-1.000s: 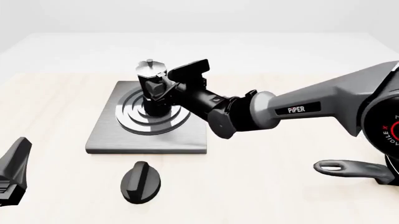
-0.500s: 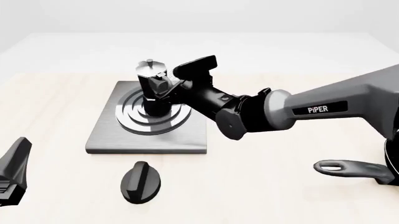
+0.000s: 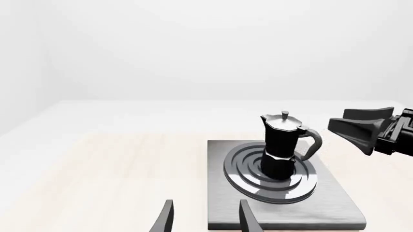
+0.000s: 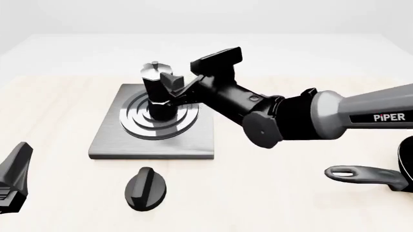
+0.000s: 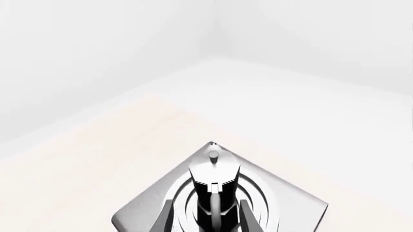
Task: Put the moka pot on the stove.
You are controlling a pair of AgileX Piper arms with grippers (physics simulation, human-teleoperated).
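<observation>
The moka pot [image 4: 154, 91], black with a silver lid, stands upright on the ring burner of the stove [image 4: 110, 143]. My right gripper [image 4: 182, 92] is open just to the right of the pot, at its handle side. In the right wrist view the two fingers [image 5: 166, 217] stand apart on either side of the pot's handle [image 5: 213, 203]. In the left wrist view the pot [image 3: 281, 145] stands free on the stove [image 3: 335, 209], with a small gap to the right gripper [image 3: 351, 129]. My left gripper [image 4: 13, 180] is open and empty at the near left; it also shows in the left wrist view [image 3: 205, 220].
A black oval knob [image 4: 145, 188] lies on the table in front of the stove. A black pan's long handle [image 4: 361, 175] reaches in at the near right edge. The right arm [image 4: 303, 118] spans the table from the right.
The right arm has drawn back to the right and a little up, away from the pot. The pot has stayed upright on the burner. The left gripper has not moved.
</observation>
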